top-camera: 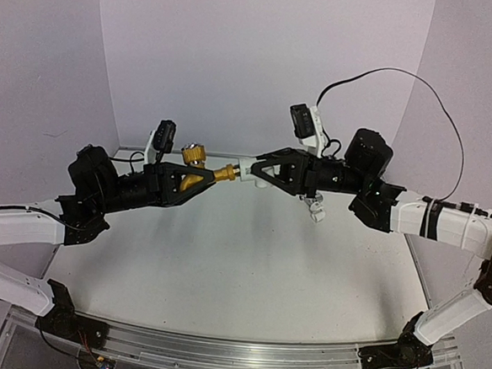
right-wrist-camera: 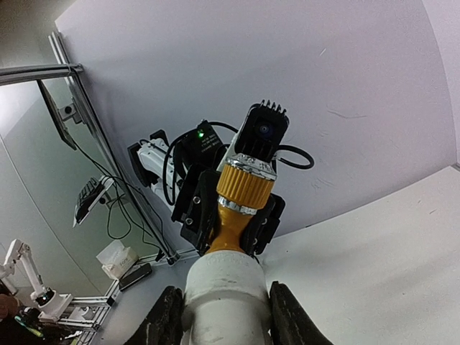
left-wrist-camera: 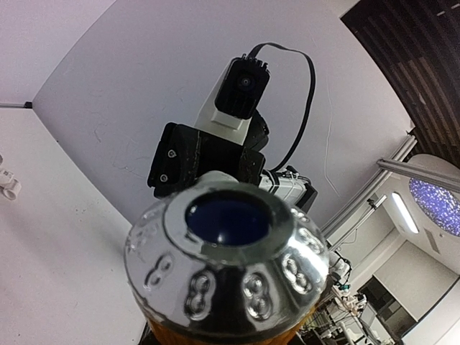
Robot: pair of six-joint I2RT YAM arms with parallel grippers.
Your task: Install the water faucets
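Brass tap held in mid-air above the table, its end met by a white pipe fitting.
Its body is clamped in the nearly closed jaws of the left gripper; the fitting is pinched from both sides by the right gripper, jaws partly closed round it. The tap's knob is gold with a silver top. A second white fitting lies on the table near the right gripper.

Was a plain white table. Carried a single small white fitting towards the back, right of centre, lying by itself. Ended at the near edge in a metal rail, with left arm base and right arm base near its ends.
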